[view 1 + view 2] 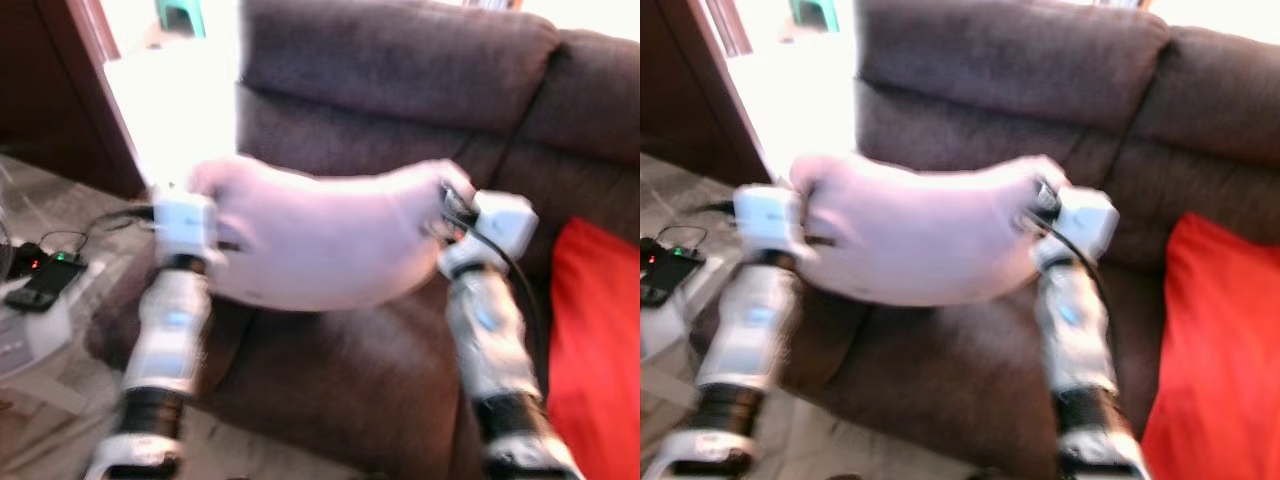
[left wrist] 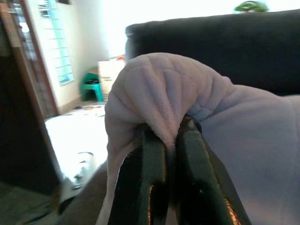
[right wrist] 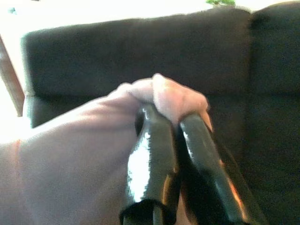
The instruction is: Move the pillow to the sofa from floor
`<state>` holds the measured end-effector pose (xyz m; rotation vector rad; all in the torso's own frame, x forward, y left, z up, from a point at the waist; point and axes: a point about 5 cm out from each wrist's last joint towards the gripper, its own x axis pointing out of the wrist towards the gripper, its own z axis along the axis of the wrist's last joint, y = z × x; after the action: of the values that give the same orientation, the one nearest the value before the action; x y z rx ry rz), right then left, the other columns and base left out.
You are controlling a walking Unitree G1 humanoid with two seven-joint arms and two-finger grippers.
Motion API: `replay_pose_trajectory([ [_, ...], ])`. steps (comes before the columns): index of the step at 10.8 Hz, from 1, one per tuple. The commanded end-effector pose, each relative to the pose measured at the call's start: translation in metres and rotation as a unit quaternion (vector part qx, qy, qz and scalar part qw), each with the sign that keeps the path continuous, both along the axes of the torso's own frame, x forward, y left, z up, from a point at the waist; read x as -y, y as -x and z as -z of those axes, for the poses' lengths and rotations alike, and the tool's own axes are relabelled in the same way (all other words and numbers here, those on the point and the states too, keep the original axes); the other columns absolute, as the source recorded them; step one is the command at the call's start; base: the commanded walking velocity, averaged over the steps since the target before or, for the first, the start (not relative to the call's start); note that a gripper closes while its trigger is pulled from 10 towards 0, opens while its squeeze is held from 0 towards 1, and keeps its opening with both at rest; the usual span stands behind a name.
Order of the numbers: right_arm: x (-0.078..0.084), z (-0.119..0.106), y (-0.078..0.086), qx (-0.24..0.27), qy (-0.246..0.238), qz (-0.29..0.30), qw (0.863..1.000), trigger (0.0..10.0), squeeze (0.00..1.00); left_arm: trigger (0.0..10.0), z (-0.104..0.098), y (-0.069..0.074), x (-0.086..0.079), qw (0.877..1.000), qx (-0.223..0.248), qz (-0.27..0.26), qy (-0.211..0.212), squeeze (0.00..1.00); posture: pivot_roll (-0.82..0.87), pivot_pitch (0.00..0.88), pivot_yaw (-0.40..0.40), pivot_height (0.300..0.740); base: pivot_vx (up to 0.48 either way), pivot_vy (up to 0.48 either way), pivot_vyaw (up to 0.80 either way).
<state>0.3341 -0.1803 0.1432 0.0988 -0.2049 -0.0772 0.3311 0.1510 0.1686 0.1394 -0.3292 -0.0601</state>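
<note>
The left gripper [image 2: 171, 136] is pinching one corner of the pale pillow [image 1: 320, 235], its fingers clamped tight on a fold of fabric. The pillow is hanging in the air between both arms, just in front of the brown sofa [image 1: 400, 90] and above its seat. The right gripper [image 3: 171, 119] is clamping the opposite corner the same way. The lift off the floor looks done; lowering and releasing onto the seat is remaining.
</note>
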Motion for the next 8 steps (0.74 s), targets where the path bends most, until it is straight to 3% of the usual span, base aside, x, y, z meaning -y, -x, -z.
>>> replay_pose_trajectory([
  [1, -0.005, -0.022, -0.004, 0.044, -0.003, -0.007, 0.999, 10.0, 0.00, 10.0, -0.011, 0.000, -0.008, 1.000, 0.024, -0.009, -0.005, 0.00, 0.08, 0.074, -0.072, 0.740, 0.289, 0.000, 0.00],
  [5, -0.006, -0.013, -0.006, 0.011, 0.006, -0.017, 1.000, 10.0, 0.00, 10.0, -0.008, -0.001, -0.004, 1.000, 0.009, -0.002, 0.003, 0.00, 0.09, 0.073, -0.075, 0.740, 0.070, 0.000, 0.00],
  [6, -0.004, -0.010, -0.010, -0.004, 0.013, -0.015, 1.000, 10.0, 0.00, 10.0, -0.006, -0.003, -0.002, 0.999, -0.013, 0.012, 0.034, 0.00, 0.09, 0.074, -0.076, 0.740, 0.000, 0.000, 0.00],
  [7, -0.001, -0.012, -0.016, -0.016, 0.025, -0.009, 1.000, 10.0, 0.00, 10.0, -0.002, -0.004, 0.004, 0.998, -0.045, 0.045, 0.027, 0.00, 0.09, 0.075, -0.077, 0.740, 0.000, 0.000, 0.00],
  [8, 0.000, -0.014, -0.024, -0.025, 0.031, -0.009, 0.999, 10.0, 0.00, 10.0, -0.002, -0.005, 0.001, 0.996, -0.060, 0.050, 0.049, 0.00, 0.09, 0.077, -0.079, 0.740, 0.000, 0.000, 0.00],
])
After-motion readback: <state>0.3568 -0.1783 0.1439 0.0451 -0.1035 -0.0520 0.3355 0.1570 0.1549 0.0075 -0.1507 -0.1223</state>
